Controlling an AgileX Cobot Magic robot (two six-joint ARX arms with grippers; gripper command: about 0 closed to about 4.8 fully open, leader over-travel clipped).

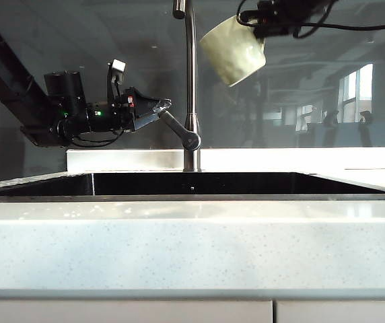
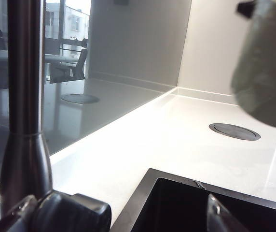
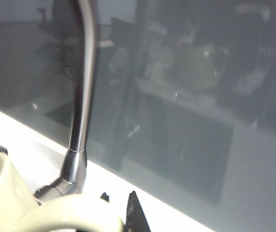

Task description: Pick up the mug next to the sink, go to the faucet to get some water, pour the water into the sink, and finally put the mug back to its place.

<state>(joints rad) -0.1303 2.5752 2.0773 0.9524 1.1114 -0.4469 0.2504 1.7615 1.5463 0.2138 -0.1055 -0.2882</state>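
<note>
**Mug up beside faucet neck, left gripper at the lever**

One mug (image 1: 233,50), and I see it high over the sink (image 1: 192,184), tilted, just right of the faucet (image 1: 191,81) neck near the top of the exterior view. Right gripper (image 1: 263,27) is clamped on its handle side; the right wrist view shows cream rim and handle loop (image 3: 56,212) right at the fingers (image 3: 135,215). Mug is off the counter (image 1: 192,242), nothing under it but the basin.

One faucet: a gooseneck with one side lever (image 1: 173,124) angled up to the left from the base. No water visible from the spout or in the sink from what I get.

One sink, dark inside, thin metal rim, set in a pale speckled counter.

Two arms. Left gripper (image 1: 160,108) sits level on the left, over the sink's back edge, jaws spread wide with tips at the lever end; can't tell whether they actually touch it. In the left wrist view the faucet column (image 2: 24,96) fills one side, the dark lever knob (image 2: 70,212) is close up, and the mug (image 2: 266,63) is a blurred mass in a far corner.

Around: one round dark cap (image 2: 234,131) set flush in the counter, beyond the sink corner. Glossy dark backsplash (image 1: 85,40) behind, full of reflections. The faucet neck stands between the two grippers.
</note>
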